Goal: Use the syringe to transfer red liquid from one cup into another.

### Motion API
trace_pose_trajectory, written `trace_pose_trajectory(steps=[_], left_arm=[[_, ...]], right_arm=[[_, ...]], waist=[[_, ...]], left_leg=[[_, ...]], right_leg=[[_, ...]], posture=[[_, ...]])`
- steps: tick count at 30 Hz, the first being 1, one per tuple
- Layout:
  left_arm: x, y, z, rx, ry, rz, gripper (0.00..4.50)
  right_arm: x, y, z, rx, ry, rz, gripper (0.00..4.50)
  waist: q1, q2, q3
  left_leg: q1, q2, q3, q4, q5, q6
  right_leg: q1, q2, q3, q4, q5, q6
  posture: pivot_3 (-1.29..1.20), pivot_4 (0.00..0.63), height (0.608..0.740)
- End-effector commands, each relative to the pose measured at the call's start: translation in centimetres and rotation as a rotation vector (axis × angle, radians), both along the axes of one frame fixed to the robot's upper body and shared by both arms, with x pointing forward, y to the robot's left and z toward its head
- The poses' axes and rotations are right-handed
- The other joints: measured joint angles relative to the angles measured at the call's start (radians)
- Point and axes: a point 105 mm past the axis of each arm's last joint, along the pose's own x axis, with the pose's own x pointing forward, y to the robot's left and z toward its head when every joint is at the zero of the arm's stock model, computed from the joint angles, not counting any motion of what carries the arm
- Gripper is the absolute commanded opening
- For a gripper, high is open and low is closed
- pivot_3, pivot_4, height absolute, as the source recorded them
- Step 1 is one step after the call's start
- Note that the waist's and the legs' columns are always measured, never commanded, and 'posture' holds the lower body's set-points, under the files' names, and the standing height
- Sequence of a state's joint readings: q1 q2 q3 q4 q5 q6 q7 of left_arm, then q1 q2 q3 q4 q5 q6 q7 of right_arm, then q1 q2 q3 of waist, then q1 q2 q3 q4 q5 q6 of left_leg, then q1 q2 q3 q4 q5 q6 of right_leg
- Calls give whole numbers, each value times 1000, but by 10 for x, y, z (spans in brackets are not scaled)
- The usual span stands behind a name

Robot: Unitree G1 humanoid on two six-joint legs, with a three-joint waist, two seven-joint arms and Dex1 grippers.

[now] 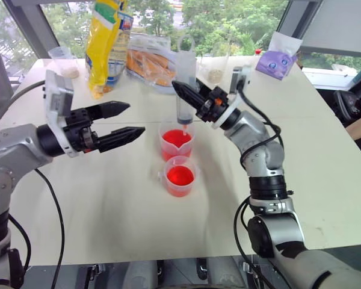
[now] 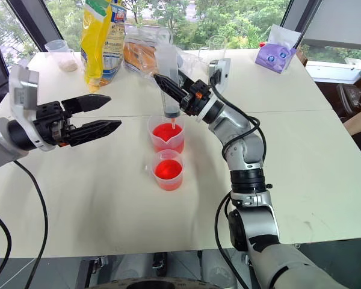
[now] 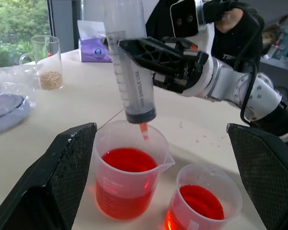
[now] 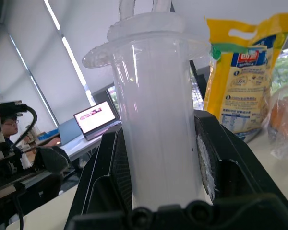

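My right gripper (image 1: pixel 183 93) clenching syringe (image 1: pixel 185 90) upright at frame centre, tip hovering over rear cup (image 1: pixel 176 141) of red liquid (image 1: pixel 175 139). Left gripper (image 1: pixel 126 121) released, hanging mid-left.

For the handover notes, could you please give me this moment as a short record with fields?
Right end effector: shut on the large clear plastic syringe, held upright.
Syringe tip: small red-orange tip over the farther clear plastic beaker of red liquid.
Nearer clear plastic beaker: holds red liquid, stands beside the farther one.
Left end effector: open, holds nothing, to the robot's left of the beakers.
Surface: white table.
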State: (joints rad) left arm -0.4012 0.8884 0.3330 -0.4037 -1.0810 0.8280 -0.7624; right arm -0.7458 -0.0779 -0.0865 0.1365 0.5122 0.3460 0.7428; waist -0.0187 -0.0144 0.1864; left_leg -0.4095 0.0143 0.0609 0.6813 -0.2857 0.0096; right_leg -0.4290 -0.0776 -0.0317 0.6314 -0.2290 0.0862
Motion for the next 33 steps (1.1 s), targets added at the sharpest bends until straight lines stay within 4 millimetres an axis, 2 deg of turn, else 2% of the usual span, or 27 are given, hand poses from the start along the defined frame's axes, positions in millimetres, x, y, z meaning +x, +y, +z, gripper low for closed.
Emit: trace_pose_trajectory(steps=[1,7,12,22,33], left_arm=[[-3,-3,10,6,-48,-14,4500],[10,-8,20,-31,-85,0,4500],[23,-20,22,-55,-95,-9,4500],[49,-39,13,-122,-28,8,4500],[63,-61,15,-204,6,-39,4500]], right_arm=[[-4,5,-6,-13,-52,-10,1438],[-10,9,-32,-84,-63,-8,1438],[-13,10,-45,-157,-97,-14,1438],[-14,10,-52,-217,-145,-15,1438],[-17,13,-55,-239,-160,-2,1438]], waist=[[1,0,0],[3,0,0],[2,0,0],[1,0,0],[3,0,0]], left_leg=[[0,0,0,0,0,0],[0,0,0,0,0,0],[1,0,0,0,0,-1],[1,0,0,0,1,-1],[1,0,0,1,1,-1]], right_leg=[[0,0,0,0,0,0],[0,0,0,0,0,0],[0,0,0,0,0,0],[1,0,0,1,0,0],[1,0,0,1,0,0]], posture=[[0,150,740],[0,150,740],[0,150,740],[0,150,740],[0,150,740]])
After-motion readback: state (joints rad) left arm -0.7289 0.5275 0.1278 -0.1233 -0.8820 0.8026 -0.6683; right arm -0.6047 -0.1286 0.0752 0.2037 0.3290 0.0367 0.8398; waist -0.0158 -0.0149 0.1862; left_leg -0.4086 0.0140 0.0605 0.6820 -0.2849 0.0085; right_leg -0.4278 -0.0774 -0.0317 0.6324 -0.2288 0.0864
